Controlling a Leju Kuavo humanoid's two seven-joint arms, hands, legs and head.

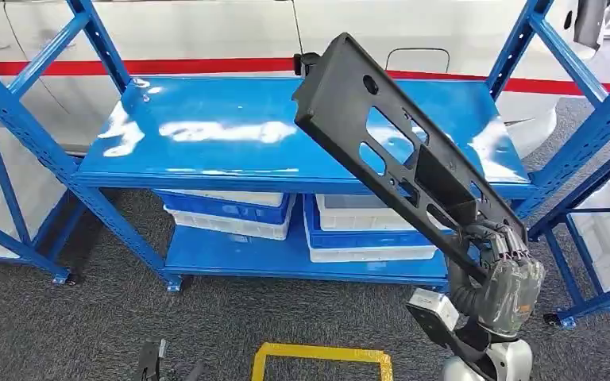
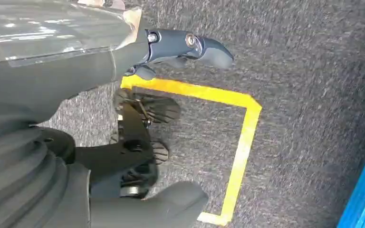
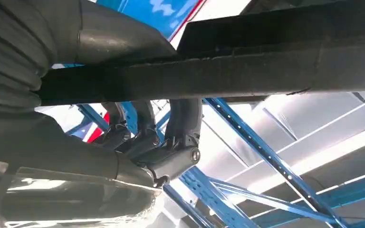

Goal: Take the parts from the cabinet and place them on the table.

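Stacked bins (image 1: 369, 230) under shelf (image 1: 230, 131), yellow floor tape (image 1: 322, 355)

No text, label, brand, number or sign can be read on anything in these views.

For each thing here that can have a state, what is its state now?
Black part: held at its lower end, tilted up over the shelf.
Right hand: grips the black part.
Left hand: holds nothing, fingers apart, above the carpet.
Blue shelf: top level bare.
Bins: stacked on the lower level.
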